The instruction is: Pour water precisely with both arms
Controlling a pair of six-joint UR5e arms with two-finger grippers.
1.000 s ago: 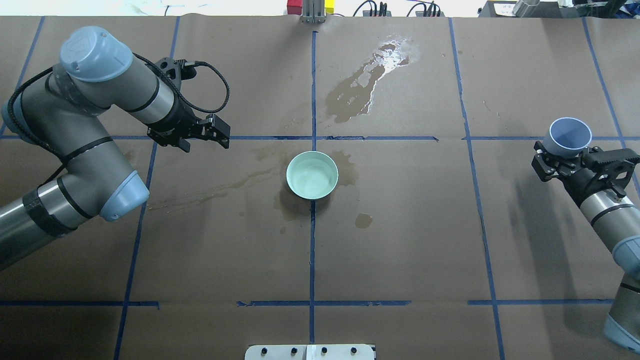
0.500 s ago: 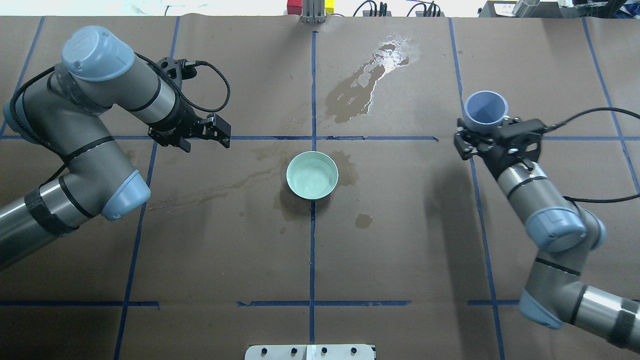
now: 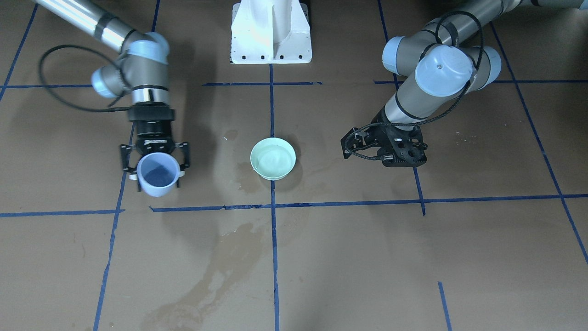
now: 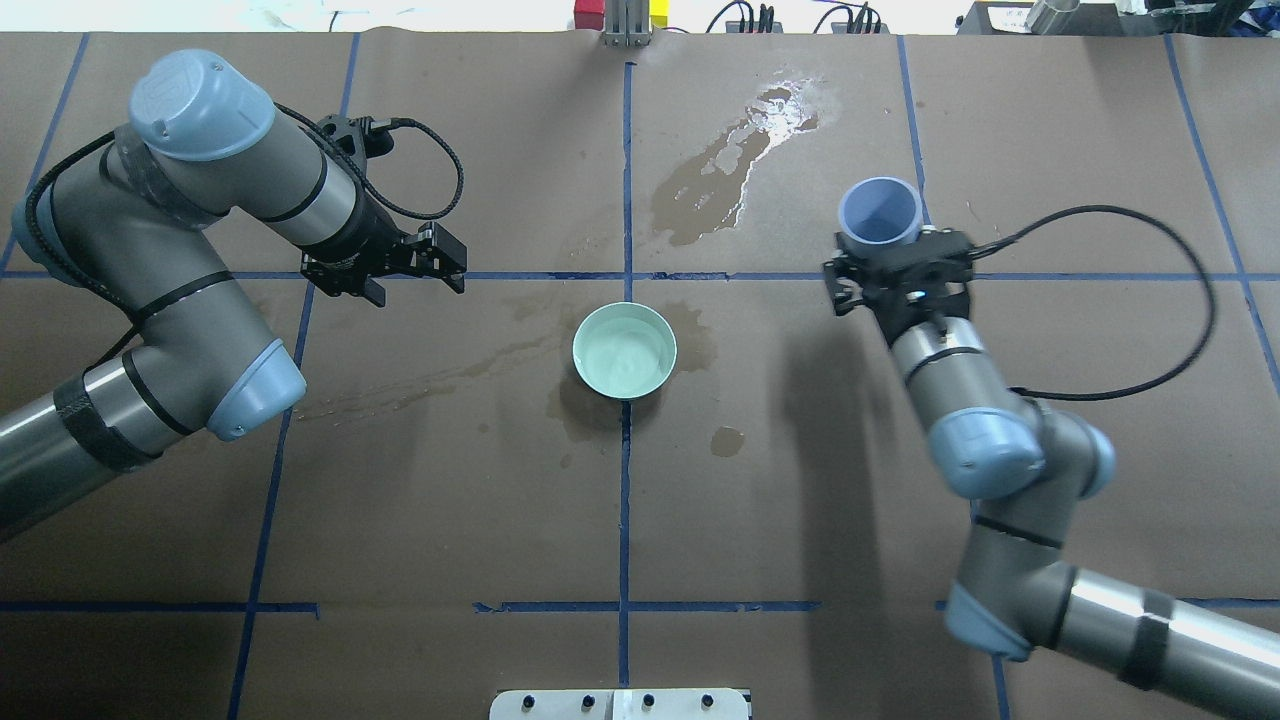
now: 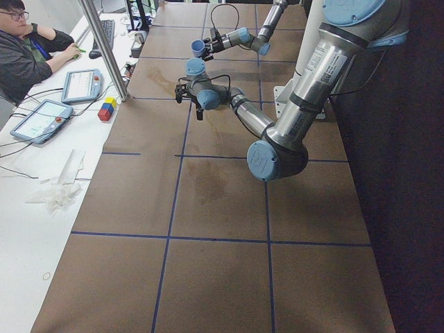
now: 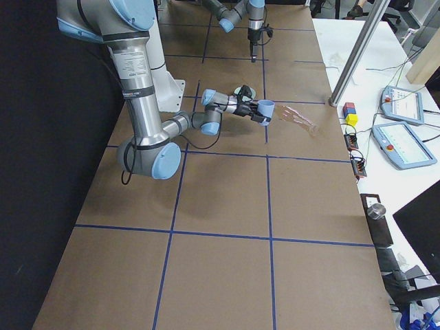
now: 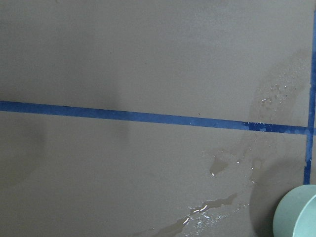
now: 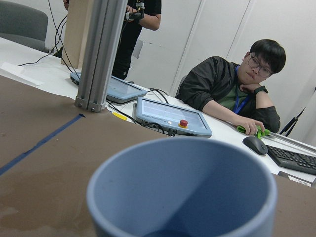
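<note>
"Since the right gripper (image 4: 886, 250) has its jaws clamped round the blue cup (image 4: 880, 210), is the pour done or not?" asks one poster.

"Not yet, by the looks of it," replies the other; "the cup sits upright, up off the counter (image 4: 1050, 130) and well to one side of the green bowl (image 4: 577, 346), so the carry over and the tilt are both left; the bowl looks empty, and a puddle (image 4: 775, 115) glints on the far side of the counter; whether the cup holds any is hard to tell; the left gripper (image 4: 412, 275) hangs on the bowl's other side, jaws spread, gripping nothing. Writing? Nothing readable; the marks on the arm caps (image 4: 200, 95) are too small."
</note>
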